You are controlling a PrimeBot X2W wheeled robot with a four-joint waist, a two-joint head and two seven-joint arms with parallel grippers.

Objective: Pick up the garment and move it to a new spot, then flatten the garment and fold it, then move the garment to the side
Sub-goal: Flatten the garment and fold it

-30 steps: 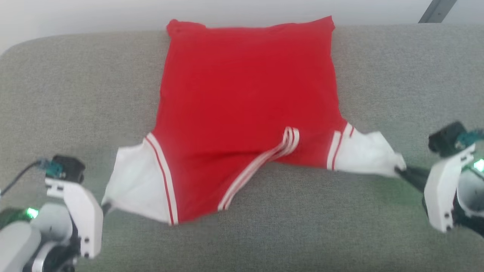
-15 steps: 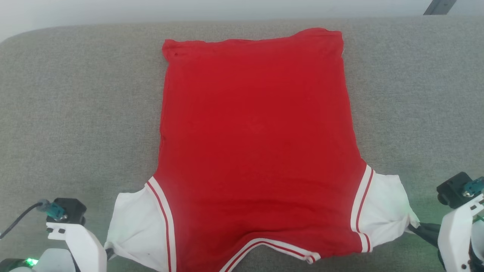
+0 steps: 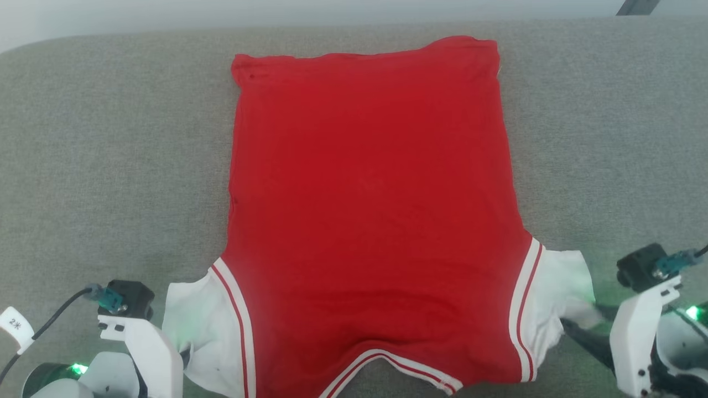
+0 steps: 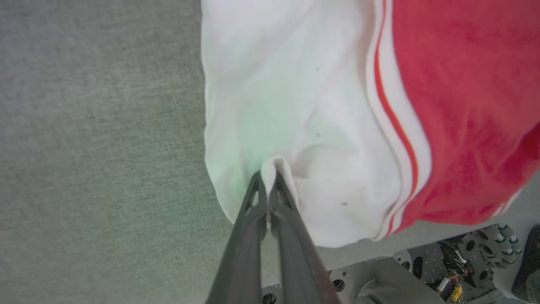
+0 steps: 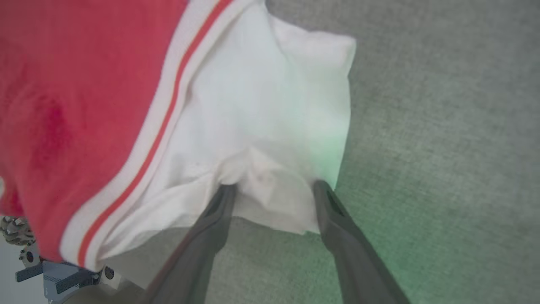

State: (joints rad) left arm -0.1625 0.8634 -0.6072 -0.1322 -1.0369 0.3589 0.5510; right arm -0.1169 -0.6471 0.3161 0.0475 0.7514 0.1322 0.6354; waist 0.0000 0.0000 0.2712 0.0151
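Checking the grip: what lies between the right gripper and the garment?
Nothing; in the right wrist view the right gripper, open, straddles the white sleeve of the garment.

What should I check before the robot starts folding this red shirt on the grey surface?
1. Left gripper free of the fabric: not ok, shut on the left sleeve.
2. Right gripper free: ok, jaws apart, right sleeve loose between them.
3. Garment body flat: ok, spread smooth on the grey surface.
4. Sleeves flat: not ok, both puckered at the grippers.
5. Collar lying flat: cannot tell, partly cut off in the head view.
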